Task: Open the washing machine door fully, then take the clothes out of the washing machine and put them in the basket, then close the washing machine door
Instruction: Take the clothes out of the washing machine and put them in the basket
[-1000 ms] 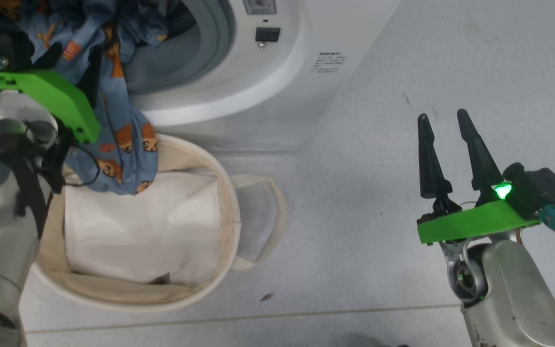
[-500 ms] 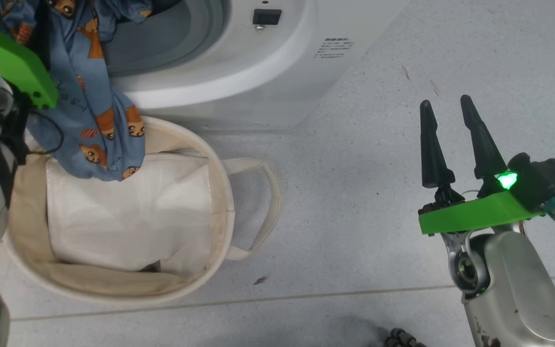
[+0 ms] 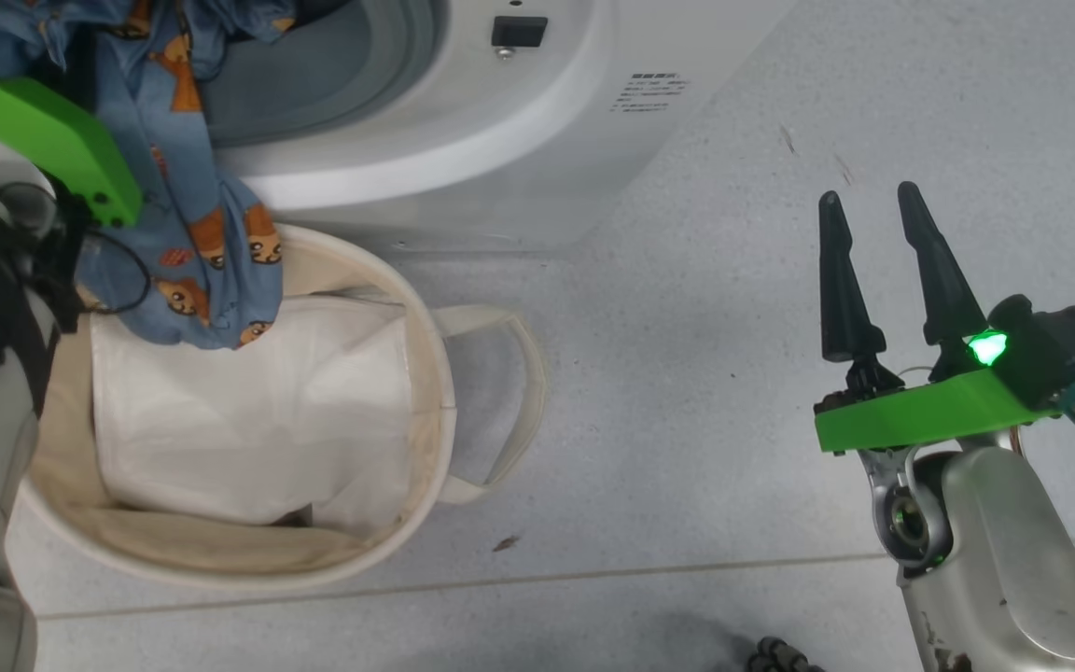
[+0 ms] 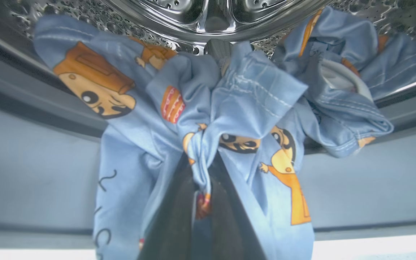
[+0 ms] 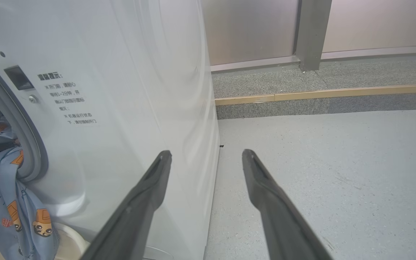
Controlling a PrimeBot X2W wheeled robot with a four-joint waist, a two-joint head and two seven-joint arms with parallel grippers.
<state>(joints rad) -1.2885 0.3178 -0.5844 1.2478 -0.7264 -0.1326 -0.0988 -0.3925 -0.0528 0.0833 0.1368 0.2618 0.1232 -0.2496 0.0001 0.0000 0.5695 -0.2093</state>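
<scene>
**Left fingers clamped on bear-print fabric at the drum mouth**

On my left wrist camera, the left gripper (image 4: pixel 201 162) is pinched together on a bunched fold of the clothes (image 4: pixel 251 104). The fabric wraps over the fingertips, so I cannot make them out cleanly. Beyond the fold, the blue garments spill across the lip of the steel drum (image 4: pixel 211 14), with a cream part tucked in at the right.

The head camera hides that grip behind the green wrist plate (image 3: pixel 62 140). It does show one blue length hanging from the mouth of the washing machine (image 3: pixel 500 140). The end of it lies over the rim of the basket (image 3: pixel 449 411) and the white liner sheet (image 3: pixel 248 411); I cannot tell if it touches them. The basket stands just in front of the machine, its left side cut off by my forearm.

The right gripper (image 3: pixel 869 196) hangs above the floor (image 3: pixel 687 373) well to the right, fingers apart, holding nothing. Its wrist camera looks past the machine's side to a wooden strip (image 5: pixel 323 93) along a far kerb. A dark object (image 3: pixel 780 658) at the head view's bottom edge is cut off and unidentifiable.
</scene>
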